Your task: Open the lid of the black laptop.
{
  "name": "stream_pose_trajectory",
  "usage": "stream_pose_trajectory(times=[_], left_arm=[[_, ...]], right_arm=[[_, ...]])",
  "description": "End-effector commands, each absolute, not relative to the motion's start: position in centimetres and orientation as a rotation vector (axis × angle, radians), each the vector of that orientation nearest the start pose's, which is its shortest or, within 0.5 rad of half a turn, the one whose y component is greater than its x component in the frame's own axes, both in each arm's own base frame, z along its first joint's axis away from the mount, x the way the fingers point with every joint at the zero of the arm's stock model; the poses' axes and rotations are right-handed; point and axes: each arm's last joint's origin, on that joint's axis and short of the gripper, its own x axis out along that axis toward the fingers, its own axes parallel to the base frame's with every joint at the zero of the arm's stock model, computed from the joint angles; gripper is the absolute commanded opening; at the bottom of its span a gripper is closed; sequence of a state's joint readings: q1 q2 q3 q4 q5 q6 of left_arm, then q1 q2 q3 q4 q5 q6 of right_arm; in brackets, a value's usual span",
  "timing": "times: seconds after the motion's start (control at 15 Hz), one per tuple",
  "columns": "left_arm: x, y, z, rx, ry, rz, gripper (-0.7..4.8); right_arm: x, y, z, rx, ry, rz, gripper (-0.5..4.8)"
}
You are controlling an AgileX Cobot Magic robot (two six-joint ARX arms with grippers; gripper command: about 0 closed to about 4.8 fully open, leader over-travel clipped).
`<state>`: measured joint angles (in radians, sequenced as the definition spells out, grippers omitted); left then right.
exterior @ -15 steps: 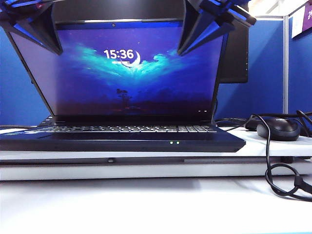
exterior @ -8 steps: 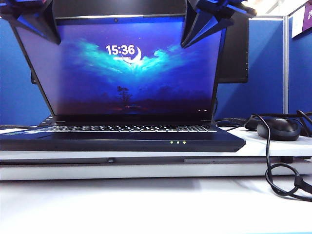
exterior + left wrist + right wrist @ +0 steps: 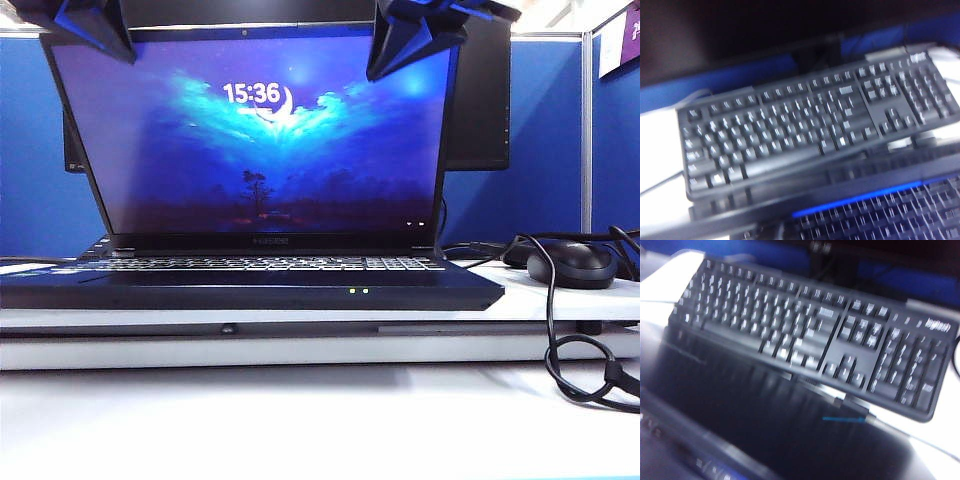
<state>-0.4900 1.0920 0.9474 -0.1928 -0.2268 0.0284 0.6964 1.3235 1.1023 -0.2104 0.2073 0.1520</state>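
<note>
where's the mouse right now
In the exterior view the black mouse sits on the white table at the right, just beyond the black laptop's front right corner, cable looping forward.

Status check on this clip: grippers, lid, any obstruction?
Left gripper and right gripper at the lid's top corners, jaws unreadable. Black laptop open, screen lit. Mouse and cable off right, not obstructing.

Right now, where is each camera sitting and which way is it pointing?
Exterior view: low at the table's front, facing the open laptop and its lid; left gripper and right gripper show at the lid's top corners.
Left wrist view: above the lid, looking down behind it at a keyboard; blurred, no jaws visible.
Right wrist view: likewise, over the lid's back.
Both wrist views share that keyboard.
</note>
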Motion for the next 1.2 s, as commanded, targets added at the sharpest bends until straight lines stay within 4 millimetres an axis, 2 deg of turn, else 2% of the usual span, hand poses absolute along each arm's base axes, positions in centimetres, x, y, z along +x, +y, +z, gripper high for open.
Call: stream_pose_trajectory(times=[0.07,0.27,0.53,0.67,0.93,1.06,1.2], left_arm=[[21.8,-10.8,34.7,0.090,0.164,-0.240,-0.03],[22.2,-11.0,35.1,0.066,0.101,-0.240,-0.03],[23.6,-11.7,34.0,0.076,0.128,-0.242,-0.03],[23.6,-11.7,33.9,0.077,0.131,-0.244,-0.03],[22.2,-11.2,35.3,0.058,0.086,-0.287,-0.03],[21.2,-10.7,36.0,0.052,0.061,-0.314,-0.03],[21.1,-10.7,36.0,0.077,0.071,-0.316,-0.04]], right_arm=[[24.0,17.7,33.9,0.020,0.305,0.398,-0.01],[24.8,16.9,34.4,0.051,0.250,0.366,-0.01],[25.3,16.3,34.8,0.070,0.213,0.352,-0.01],[25.5,16.4,34.7,0.074,0.205,0.354,-0.01],[26.5,17.2,33.7,0.073,0.218,0.376,-0.01],[26.8,17.4,33.6,0.080,0.200,0.377,-0.01],[26.9,17.3,34.1,0.098,0.157,0.375,-0.01]])
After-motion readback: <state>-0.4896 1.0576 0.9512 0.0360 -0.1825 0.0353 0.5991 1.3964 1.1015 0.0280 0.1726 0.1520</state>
